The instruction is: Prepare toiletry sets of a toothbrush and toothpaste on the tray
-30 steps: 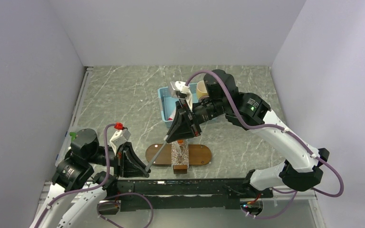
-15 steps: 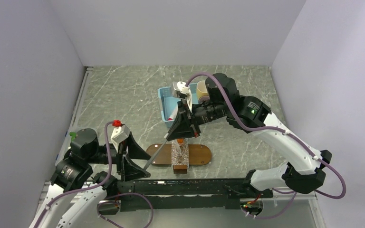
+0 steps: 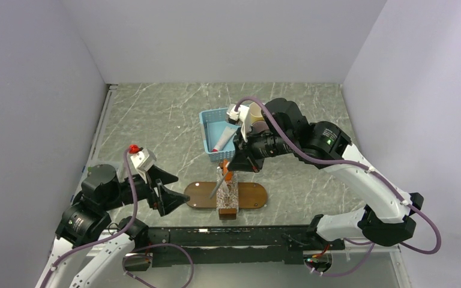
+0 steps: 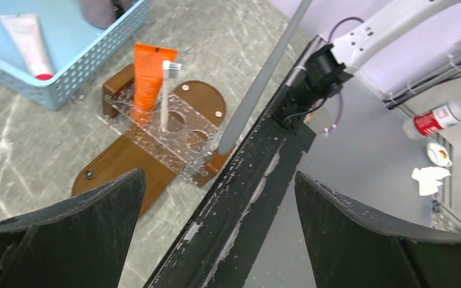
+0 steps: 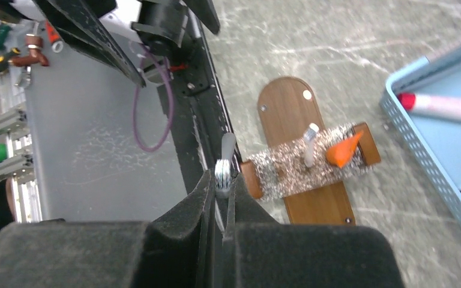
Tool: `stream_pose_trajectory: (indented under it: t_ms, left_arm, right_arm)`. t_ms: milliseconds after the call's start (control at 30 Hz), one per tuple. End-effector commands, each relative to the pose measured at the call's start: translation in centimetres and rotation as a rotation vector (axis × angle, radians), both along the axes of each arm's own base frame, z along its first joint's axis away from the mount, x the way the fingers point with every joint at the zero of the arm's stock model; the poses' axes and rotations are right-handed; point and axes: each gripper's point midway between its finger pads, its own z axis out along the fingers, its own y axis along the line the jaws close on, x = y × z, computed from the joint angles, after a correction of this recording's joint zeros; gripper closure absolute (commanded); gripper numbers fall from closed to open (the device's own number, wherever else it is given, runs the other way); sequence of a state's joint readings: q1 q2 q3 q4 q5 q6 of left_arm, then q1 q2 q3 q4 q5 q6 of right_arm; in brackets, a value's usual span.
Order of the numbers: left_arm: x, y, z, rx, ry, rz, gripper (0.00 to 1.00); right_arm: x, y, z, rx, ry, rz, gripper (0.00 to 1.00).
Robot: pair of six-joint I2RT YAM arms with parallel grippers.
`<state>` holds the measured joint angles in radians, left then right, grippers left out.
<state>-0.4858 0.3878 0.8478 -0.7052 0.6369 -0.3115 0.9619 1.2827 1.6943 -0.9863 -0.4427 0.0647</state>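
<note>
Right tool (image 3: pixel 230 170): pressed together on one end of the long grey plastic toothbrush (image 4: pixel 264 72), which is held slanted over the tray.
Left tool (image 3: pixel 179 188): spread wide, with nothing in it, just beside the tray's left end.
Tray: the flat dark-brown wooden oval tray (image 3: pixel 253 195) is laid on the grey marble counter (image 3: pixel 156 120), near the light-blue plastic mesh basket (image 3: pixel 207 135).
Toothpaste: the small bright-orange soft toothpaste tube (image 4: pixel 146 78) is stood in the clear plastic holder with holes (image 4: pixel 174 141) on the tray, beside a thin white toothbrush (image 4: pixel 165 96).
Slip risk: only one end is pinched, so the grey toothbrush could be swung or dropped.
Miss risk: the holes look small; if the low end is not lined up, the holder could be pushed and the tube knocked over.
Bump risk: the left tool is close and could be hit.
</note>
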Motion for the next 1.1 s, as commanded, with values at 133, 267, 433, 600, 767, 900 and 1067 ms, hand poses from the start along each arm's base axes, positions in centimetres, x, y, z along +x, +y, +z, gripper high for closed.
stream_pose_trajectory:
  t_ms: [133, 267, 433, 600, 767, 900, 1067]
  left_arm:
    - [2.4, 1.8, -3.1, 0.089, 0.009, 0.165, 0.01]
    - [2.6, 1.7, -3.6, 0.087, 0.02, 0.17, 0.01]
    - [3.4, 2.3, -3.7, 0.088, 0.012, 0.234, 0.01]
    - [4.6, 3.5, -4.0, 0.083, 0.003, 0.343, 0.0]
    - [5.2, 4.1, -4.2, 0.072, -0.024, 0.397, 0.01]
    - [5.3, 4.3, -4.4, 0.068, -0.027, 0.409, 0.0]
    - [5.2, 4.4, -4.4, 0.061, -0.034, 0.412, 0.01]
  right_arm:
    - [1.6, -2.8, -1.9, -0.144, -0.005, -0.173, 1.0]
    - [2.1, -2.6, -3.3, -0.15, 0.009, -0.2, 1.0]
    - [2.4, -2.3, -5.1, -0.158, 0.024, -0.22, 1.0]
    - [2.9, -2.2, -6.6, -0.161, 0.023, -0.249, 1.0]
    - [3.2, -2.1, -7.8, -0.194, 0.026, -0.265, 1.0]
    - [3.1, -2.1, -8.5, -0.201, 0.023, -0.28, 1.0]
    - [2.9, -1.9, -9.7, -0.217, 0.015, -0.297, 1.0]
